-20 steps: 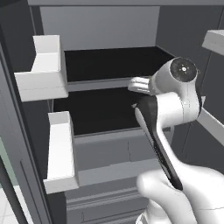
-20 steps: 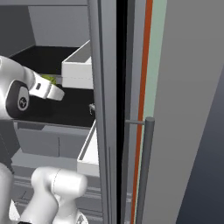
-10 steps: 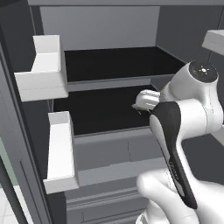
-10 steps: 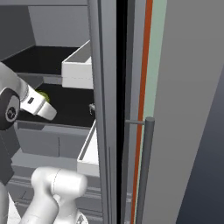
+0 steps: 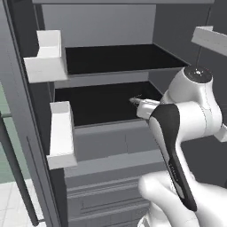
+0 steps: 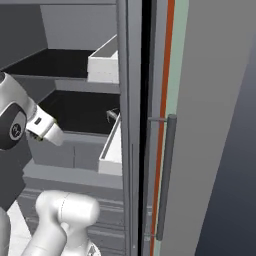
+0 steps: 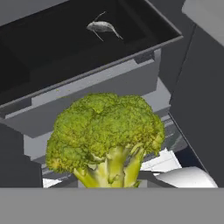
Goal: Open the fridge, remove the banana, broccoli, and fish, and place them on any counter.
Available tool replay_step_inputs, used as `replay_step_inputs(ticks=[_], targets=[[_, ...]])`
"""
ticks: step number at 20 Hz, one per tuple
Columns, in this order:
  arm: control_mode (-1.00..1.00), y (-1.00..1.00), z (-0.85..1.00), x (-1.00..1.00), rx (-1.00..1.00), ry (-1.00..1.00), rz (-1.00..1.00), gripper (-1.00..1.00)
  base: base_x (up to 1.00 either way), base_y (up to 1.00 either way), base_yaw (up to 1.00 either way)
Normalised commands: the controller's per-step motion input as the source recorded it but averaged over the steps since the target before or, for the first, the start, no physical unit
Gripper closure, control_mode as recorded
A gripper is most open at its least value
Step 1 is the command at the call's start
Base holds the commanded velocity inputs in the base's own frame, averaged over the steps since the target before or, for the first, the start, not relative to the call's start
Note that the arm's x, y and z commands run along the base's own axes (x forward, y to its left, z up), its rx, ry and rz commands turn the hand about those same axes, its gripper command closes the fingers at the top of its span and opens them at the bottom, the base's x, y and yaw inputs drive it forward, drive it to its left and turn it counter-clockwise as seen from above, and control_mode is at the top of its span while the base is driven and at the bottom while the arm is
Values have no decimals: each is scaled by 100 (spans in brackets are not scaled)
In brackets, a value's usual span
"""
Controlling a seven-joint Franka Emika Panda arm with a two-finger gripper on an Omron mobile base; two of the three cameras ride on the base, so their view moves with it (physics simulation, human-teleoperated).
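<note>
Since a second ago, the arm is seen swung down and outward: in the left base view the wrist, then level with the upper shelf, now sits in front of the lower shelf (image 5: 106, 103), and in the right base view the white hand is drawn back to the left edge of the fridge (image 6: 131, 150) opening.

The broccoli (image 7: 105, 135) is held clenched in the end effector (image 7: 114, 181), its stalk pinched at the bottom of the hand view and its green head turned toward the camera, in front of the fridge's grey lower drawers. The end effector's fingertips are hidden behind the floret.

The fish (image 7: 101, 27) is seen lying on the dark lower shelf, well apart from the broccoli; it also appears as a small pale shape in the right base view (image 6: 113, 115). Both fridge doors are standing open, white door bins (image 5: 60, 133) showing on the left door.
</note>
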Motion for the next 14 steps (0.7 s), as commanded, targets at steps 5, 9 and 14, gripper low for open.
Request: replay_step_inputs(ticks=[5,9,14], targets=[[100,0,0,0,0,0,0,100,-100,31,0],[100,0,0,0,0,0,0,100,-100,51,-1],[100,0,0,0,0,0,0,100,-100,84,4]])
